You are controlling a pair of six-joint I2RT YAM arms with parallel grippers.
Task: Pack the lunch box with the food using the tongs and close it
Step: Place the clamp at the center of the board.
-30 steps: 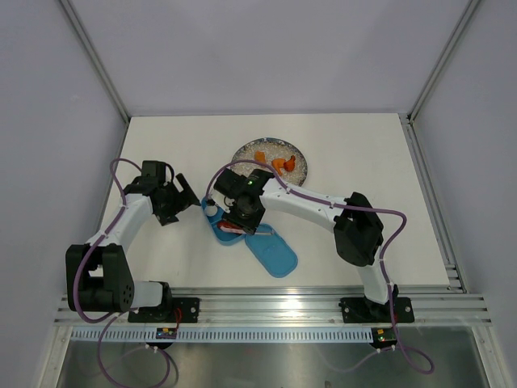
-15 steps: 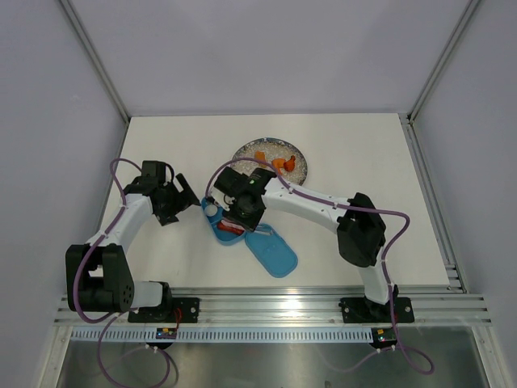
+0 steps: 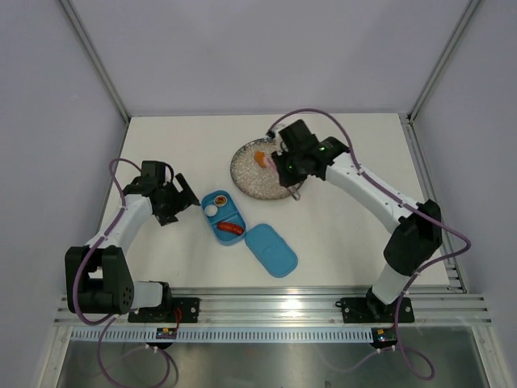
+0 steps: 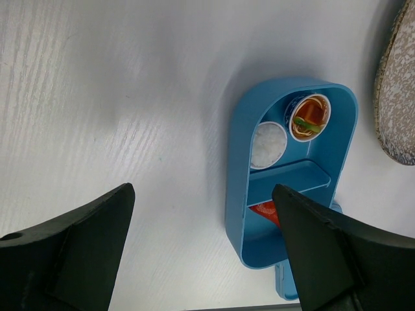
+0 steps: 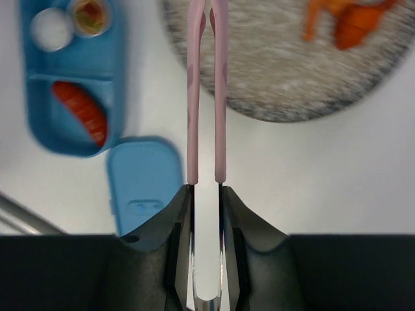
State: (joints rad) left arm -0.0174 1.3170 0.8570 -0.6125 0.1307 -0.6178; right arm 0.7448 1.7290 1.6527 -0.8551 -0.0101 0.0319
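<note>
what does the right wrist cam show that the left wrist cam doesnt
Only the right wrist: the pink tongs clamped in the right gripper, and the orange chunks on the plate. Only the left wrist: the left gripper, jaws wide open, by the lunch box. Both: the lunch box holding the white ball and red sausage, the plate's edge, and the lid, just a sliver in the left wrist view.

On the tabletop (image 3: 347,234), the plate (image 3: 254,182) sits mid-width toward the far edge, chunks (image 3: 261,158) on its far part, tongs (image 5: 207,97) over it. The box (image 4: 235,194) lies nearer, to the left, with ball (image 3: 210,209) and cup (image 4: 310,117) in the far compartment and sausage (image 3: 230,229) in the near one. The lid (image 3: 271,250) lies at its near-right end.
</note>
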